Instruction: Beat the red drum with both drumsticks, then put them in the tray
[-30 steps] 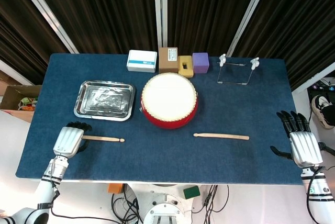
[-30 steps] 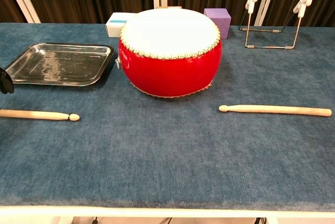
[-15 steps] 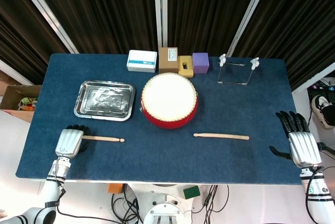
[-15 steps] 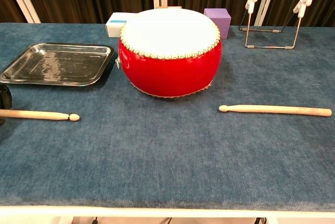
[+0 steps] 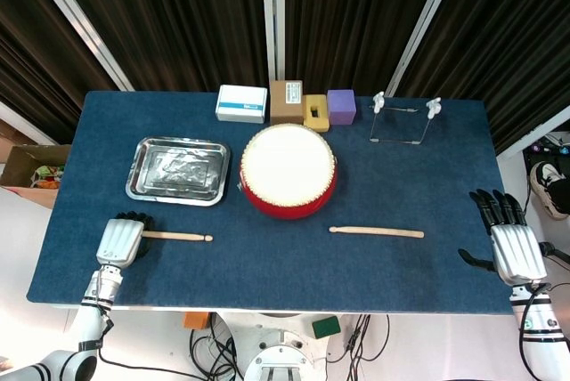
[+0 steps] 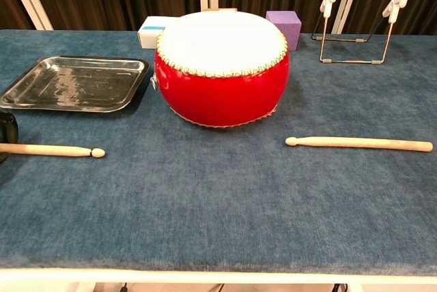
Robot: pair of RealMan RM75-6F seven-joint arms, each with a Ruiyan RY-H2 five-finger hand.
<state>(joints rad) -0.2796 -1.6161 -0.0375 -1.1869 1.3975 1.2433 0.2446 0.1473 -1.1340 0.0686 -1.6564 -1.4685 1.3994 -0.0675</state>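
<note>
Blue-clothed table (image 5: 267, 265) before dark curtains (image 5: 178, 16); left hand (image 5: 120, 239) fingers around drumstick (image 5: 178, 237), right hand (image 5: 512, 243) fingers spread.

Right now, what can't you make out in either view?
- Left hand grip: in the head view its back covers the butt of the left drumstick; the chest view cuts the hand at the left edge.
- Right hand: outside the chest view.
- White box label: too small in the head view; the red drum partly hides the box in the chest view.
</note>
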